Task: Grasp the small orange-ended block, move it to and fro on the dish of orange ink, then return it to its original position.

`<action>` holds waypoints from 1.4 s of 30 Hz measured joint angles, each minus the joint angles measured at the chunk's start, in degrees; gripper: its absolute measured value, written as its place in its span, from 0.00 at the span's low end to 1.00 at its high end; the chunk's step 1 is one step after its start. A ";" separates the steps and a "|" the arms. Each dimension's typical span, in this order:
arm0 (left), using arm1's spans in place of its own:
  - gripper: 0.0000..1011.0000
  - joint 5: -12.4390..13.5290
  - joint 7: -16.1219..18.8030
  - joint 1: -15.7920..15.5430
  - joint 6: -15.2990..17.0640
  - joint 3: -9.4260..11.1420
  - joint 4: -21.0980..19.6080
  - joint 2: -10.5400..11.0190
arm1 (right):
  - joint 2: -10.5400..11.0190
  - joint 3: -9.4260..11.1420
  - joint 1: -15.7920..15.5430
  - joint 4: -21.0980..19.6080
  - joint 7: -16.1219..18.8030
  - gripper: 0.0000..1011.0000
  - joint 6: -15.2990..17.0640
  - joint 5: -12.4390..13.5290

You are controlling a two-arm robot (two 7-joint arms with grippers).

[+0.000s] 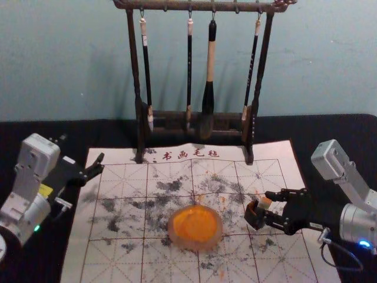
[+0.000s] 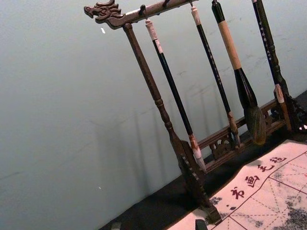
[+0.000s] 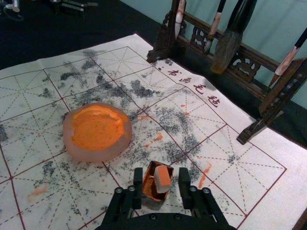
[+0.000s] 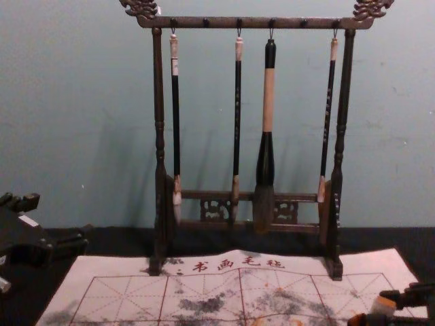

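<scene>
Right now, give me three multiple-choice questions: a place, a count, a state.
1. Where is the pale block with the orange end?
A. In the small open dark box
B. On the round orange-ink dish
C. Hanging up

2. How many brushes hang from the dark wooden rack?
A. Two
B. Four
C. Six

3. How is the black right gripper?
A. Shut on dish
B. Shut on brush
C. Open

1 A: it rises from its opening.
2 B: four hang there.
3 C: fingers stand apart.
</scene>
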 joint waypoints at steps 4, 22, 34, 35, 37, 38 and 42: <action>0.99 0.00 0.00 0.00 0.00 0.00 0.00 0.00 | 0.00 0.00 0.00 0.00 0.00 0.54 0.00 0.00; 0.99 0.00 0.00 0.00 0.00 0.00 0.00 0.00 | 0.00 0.00 0.00 0.00 0.00 0.99 0.00 0.00; 0.99 0.00 0.00 0.00 0.00 0.00 0.00 0.00 | -0.31 0.51 -0.27 -0.19 -0.59 0.99 -1.12 0.04; 0.99 0.00 0.00 0.00 0.00 0.00 0.00 0.00 | -0.39 0.64 -0.33 -0.24 -0.74 0.99 -1.33 0.05; 0.99 0.00 0.00 0.00 0.00 0.00 0.00 0.00 | -0.66 1.03 -0.49 -0.43 -1.34 0.99 -2.08 0.04; 0.99 0.00 0.00 0.00 0.00 0.00 0.00 0.00 | -1.03 1.61 -0.78 -0.71 -2.27 0.99 -3.04 -0.01; 0.99 0.00 0.00 0.00 0.00 0.00 0.00 0.00 | -2.33 3.55 -1.71 -1.64 -5.69 0.99 -5.75 -0.76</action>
